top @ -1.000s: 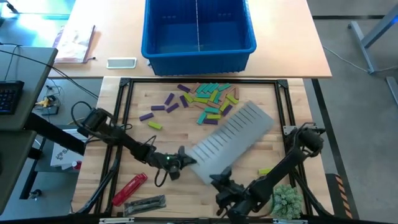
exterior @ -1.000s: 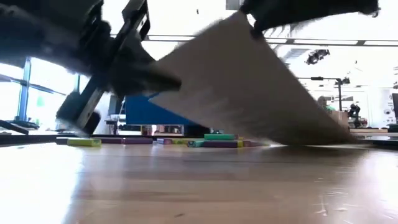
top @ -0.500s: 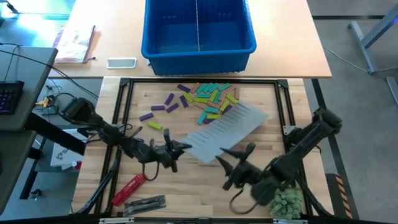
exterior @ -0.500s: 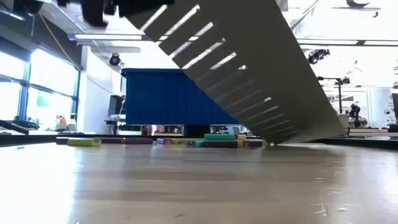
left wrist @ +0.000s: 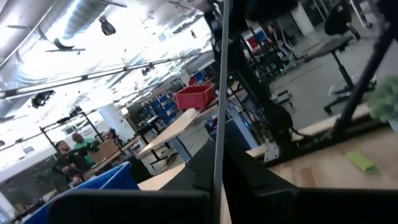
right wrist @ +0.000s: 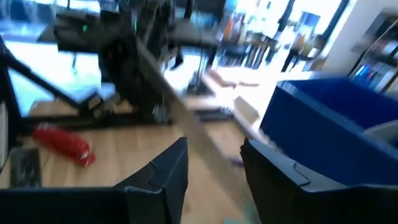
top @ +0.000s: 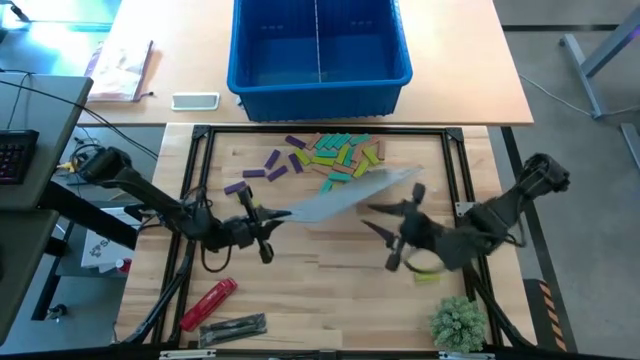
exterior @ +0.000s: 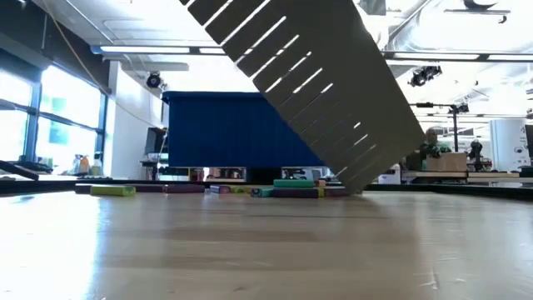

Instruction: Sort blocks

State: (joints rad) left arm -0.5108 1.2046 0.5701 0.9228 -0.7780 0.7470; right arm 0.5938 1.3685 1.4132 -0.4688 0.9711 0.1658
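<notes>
Holding the mat (top: 345, 197) tilted on edge, my left gripper (top: 268, 218) is clamped on its left end; my right gripper (top: 395, 222) hangs beside it, fingers parted, holding nothing. The blocks (top: 330, 160) lie heaped just beyond, far centre. I fear the one-sided hold slips and the mat topples, scattering them.

High view straight down, low view level at tabletop, both share blue bin (top: 320, 45).
</notes>
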